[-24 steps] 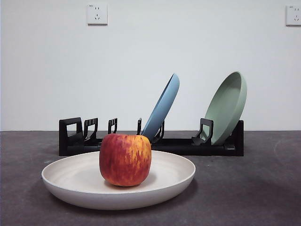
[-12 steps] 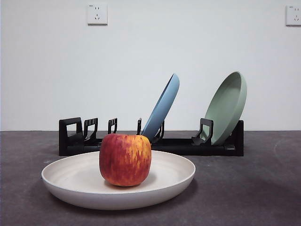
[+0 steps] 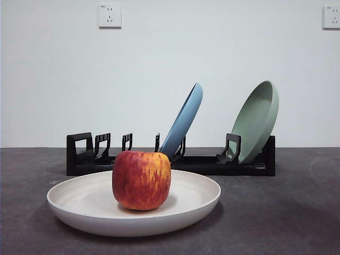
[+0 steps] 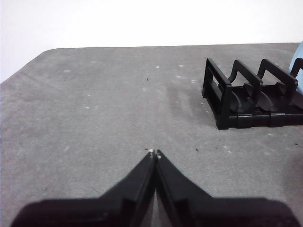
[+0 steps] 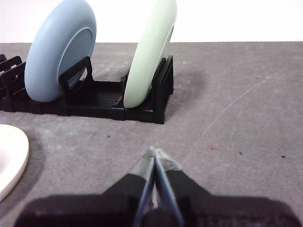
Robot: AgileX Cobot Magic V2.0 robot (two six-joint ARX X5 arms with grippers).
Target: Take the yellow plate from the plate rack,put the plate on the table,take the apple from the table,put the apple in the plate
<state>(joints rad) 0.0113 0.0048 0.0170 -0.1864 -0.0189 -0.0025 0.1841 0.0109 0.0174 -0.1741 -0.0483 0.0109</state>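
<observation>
With the apple (image 3: 141, 179) sitting in the yellow plate (image 3: 85, 199) on the table (image 3: 297, 212) in front of the rack (image 3: 212, 163), the task looks finished, so both empty grippers, left (image 4: 155, 152) and right (image 5: 155, 150), jaws closed, need only wait.

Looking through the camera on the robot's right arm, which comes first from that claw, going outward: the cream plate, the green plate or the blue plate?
From the right gripper, whose jaws are shut:
1. The yellow plate: only its rim shows at the view's edge, flat on the table, nearest.
2. The sage-green plate: upright at the near end of the plate rack.
3. The blue plate: two slots farther along the rack.
</observation>
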